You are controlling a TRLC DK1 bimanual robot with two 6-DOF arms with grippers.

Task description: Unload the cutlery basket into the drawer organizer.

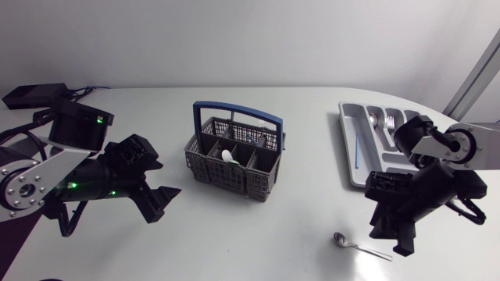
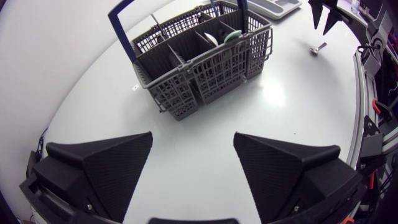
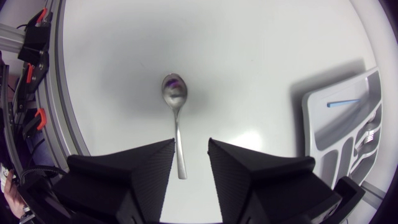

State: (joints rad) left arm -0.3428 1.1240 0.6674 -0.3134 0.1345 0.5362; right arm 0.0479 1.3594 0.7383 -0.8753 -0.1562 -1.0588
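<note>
One spoon [image 3: 176, 121] is laid on the table [image 1: 258, 242] at about 5 o'clock from the cutlery basket [image 1: 233, 160]. Its handle end is seen in the gap of the right gripper [image 3: 191, 144], whose fingers are kept narrowly apart. The drawer organizer [image 1: 346, 156] is placed at 3 o'clock from the basket. The left gripper [image 2: 193, 138] is held wide apart at 8 o'clock, with the basket ahead of it.

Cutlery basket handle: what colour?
Blue handle on the grey basket; head view shows it best.
</note>
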